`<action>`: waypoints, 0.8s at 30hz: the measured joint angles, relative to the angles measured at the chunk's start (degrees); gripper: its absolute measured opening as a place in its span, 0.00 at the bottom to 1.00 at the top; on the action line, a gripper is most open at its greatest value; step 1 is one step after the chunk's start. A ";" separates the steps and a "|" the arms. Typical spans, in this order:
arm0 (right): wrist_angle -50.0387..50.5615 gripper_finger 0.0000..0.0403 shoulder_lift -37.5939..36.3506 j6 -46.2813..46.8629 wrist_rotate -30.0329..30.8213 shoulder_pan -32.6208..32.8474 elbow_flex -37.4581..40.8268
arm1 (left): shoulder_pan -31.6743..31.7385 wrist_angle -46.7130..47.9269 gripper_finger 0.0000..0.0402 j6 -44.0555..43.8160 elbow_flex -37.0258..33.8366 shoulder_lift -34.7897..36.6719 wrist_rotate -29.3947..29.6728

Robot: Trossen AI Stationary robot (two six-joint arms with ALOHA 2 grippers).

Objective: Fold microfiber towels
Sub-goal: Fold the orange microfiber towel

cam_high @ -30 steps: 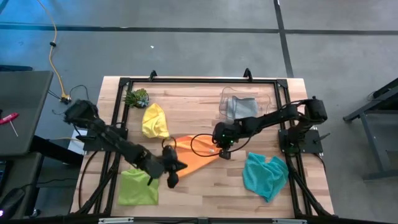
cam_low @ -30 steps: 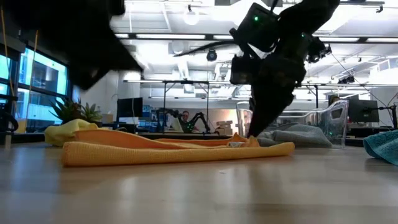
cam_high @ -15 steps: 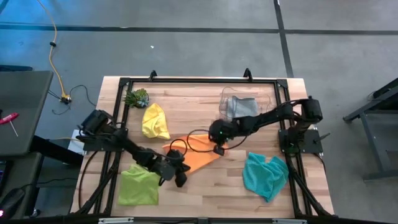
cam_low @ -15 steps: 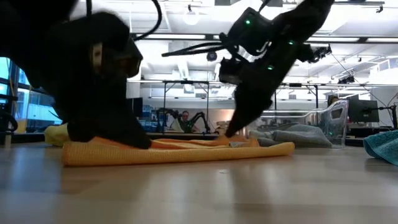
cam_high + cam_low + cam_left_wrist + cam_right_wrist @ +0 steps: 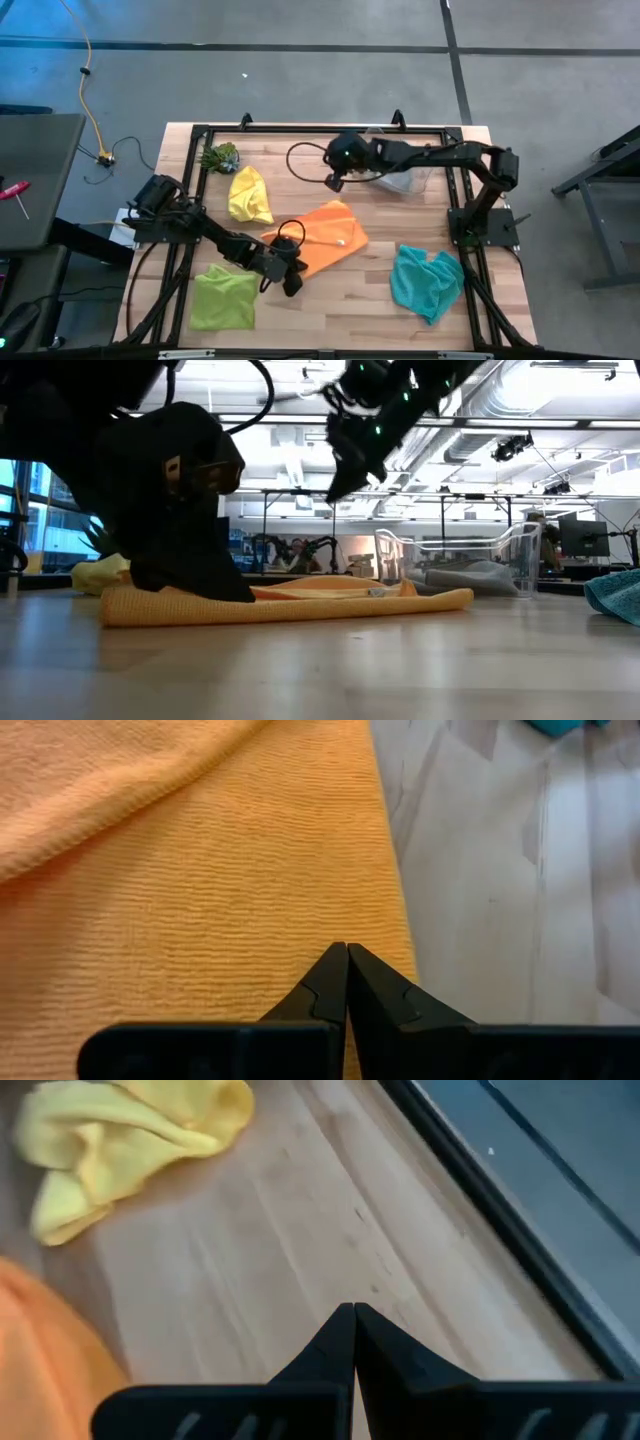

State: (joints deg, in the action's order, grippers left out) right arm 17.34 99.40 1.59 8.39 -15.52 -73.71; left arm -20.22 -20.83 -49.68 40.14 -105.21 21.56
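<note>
Left hand (image 5: pixel 290 282): fingers pressed fully together, holding nothing; tips resting on the near edge of the soft orange microfiber towel (image 5: pixel 322 238), low over the wooden table (image 5: pixel 330 305)
Lime green microfiber towel (image 5: pixel 222 298): lying crumpled at the near left part of the table, beside the left arm
Teal microfiber towel (image 5: pixel 425 280): bunched at the near right part of the table, well apart from both hands
Orange towel: spread near the middle of the table, one corner folded over; a small white tag shows on top
Yellow microfiber towel (image 5: pixel 248 195): crumpled just beyond the orange towel, towards the left
Right hand (image 5: pixel 333 180): fingers closed tight on nothing; raised above the table past the orange towel, near the far frame
Grey microfiber towel (image 5: pixel 478 576): lying inside the clear plastic bin (image 5: pixel 455 559) at the far right
Small green spiky plant (image 5: pixel 219 156): at the far left corner, beyond the yellow towel
</note>
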 joint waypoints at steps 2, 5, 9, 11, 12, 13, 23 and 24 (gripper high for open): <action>5.45 0.00 -0.35 -1.97 -1.49 0.06 -2.97 | 0.01 0.00 0.00 0.79 0.00 0.00 -1.13; 13.63 0.00 -0.40 -0.06 -8.32 0.31 -5.50 | -0.15 0.03 0.00 2.12 0.00 0.00 -1.92; 16.91 0.00 -0.50 13.90 -16.86 1.07 -0.19 | -0.57 0.44 0.00 3.21 0.00 0.02 -1.92; 13.88 0.00 -1.13 19.12 -17.52 2.54 5.29 | -0.56 0.45 0.00 2.99 0.01 0.04 -1.90; 10.41 0.00 -1.47 22.45 -17.77 3.57 7.93 | -0.56 0.45 0.00 3.01 0.00 0.04 -1.87; 7.32 0.00 -1.88 25.68 -18.37 4.71 10.82 | -0.56 0.47 0.00 3.29 0.00 0.04 -1.87; -3.01 0.00 -3.30 45.10 -8.46 16.67 25.24 | 0.49 1.73 0.00 6.66 0.02 0.58 -4.79; -3.08 0.00 -3.30 46.02 -7.29 17.56 25.37 | 0.82 1.87 0.00 7.62 0.02 0.77 -5.82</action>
State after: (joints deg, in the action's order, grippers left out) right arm 14.26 96.09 47.61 1.10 2.04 -48.34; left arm -19.40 -18.96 -42.06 40.16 -104.44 15.74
